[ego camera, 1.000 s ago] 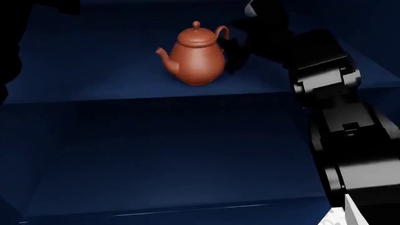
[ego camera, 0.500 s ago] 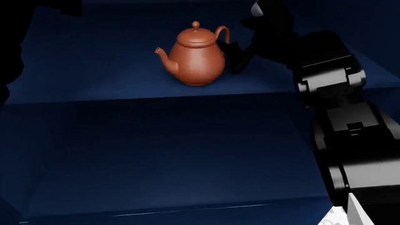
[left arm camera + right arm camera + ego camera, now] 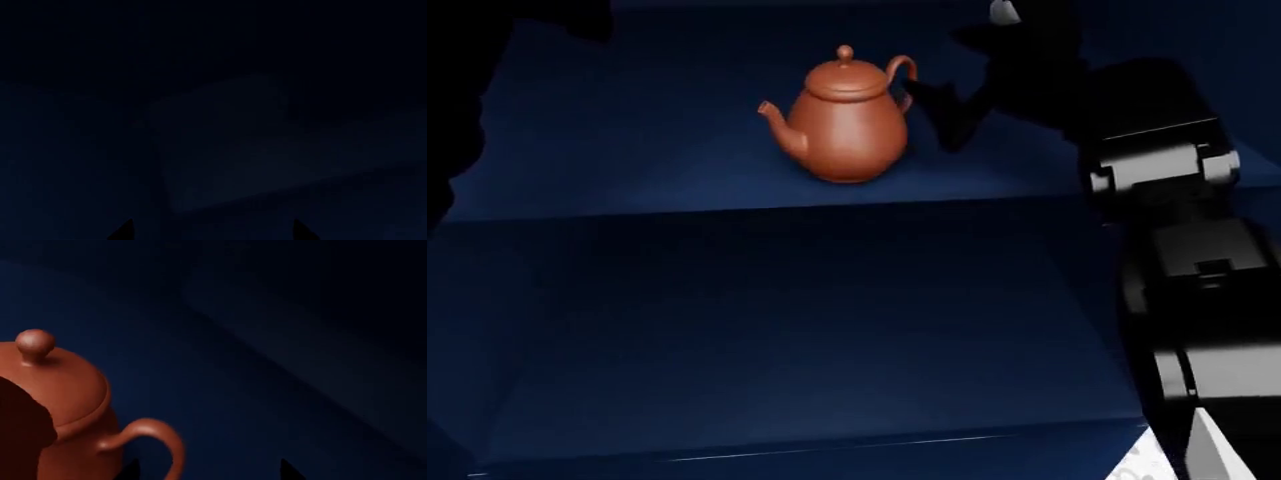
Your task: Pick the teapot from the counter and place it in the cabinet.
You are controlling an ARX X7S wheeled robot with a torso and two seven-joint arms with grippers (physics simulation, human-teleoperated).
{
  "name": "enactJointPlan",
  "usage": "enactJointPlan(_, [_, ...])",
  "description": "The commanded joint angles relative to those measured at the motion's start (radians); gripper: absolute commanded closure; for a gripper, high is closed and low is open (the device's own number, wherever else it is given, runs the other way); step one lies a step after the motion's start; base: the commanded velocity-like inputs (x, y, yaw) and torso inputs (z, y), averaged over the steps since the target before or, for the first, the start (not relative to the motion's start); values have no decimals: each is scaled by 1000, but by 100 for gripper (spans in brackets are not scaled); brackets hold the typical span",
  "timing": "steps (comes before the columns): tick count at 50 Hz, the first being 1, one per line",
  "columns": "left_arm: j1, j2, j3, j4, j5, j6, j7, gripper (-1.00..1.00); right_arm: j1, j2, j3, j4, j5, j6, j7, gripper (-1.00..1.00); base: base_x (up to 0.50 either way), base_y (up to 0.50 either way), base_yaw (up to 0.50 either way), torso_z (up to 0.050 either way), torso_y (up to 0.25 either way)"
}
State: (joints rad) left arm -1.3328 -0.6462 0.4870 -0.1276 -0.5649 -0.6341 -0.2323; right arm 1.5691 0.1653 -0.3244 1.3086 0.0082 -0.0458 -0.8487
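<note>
Your right gripper (image 3: pixel 941 112) hangs spread and empty just beside the teapot's (image 3: pixel 847 120) handle, on the cabinet (image 3: pixel 627 150) shelf.

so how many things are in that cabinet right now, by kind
teapot: 1, terracotta brown, upright on the upper shelf
grippers: 1, the right gripper, beside the teapot's handle and clear of it
total: 2

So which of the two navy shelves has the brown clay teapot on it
The upper navy cabinet shelf. The brown clay teapot stands upright there; the lower shelf holds nothing visible.
</note>
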Motion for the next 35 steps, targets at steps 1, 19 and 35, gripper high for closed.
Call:
enactJointPlan(1, [-3, -32, 19, 47, -31, -73, 33, -100, 15, 23, 31, 0, 4, -23, -39, -100, 0, 0, 0, 0, 0])
enactJointPlan(19, [-20, -80, 11, 162, -172, -191, 149, -100, 78, 25, 115, -1, 45, 52, -195, -100, 0, 0, 0, 0, 0])
enactJointPlan(35, [-11, -59, -50, 195, -257, -211, 131, -100, -26, 53, 136, -360, 99, 420, -305, -100, 0, 0, 0, 0, 0])
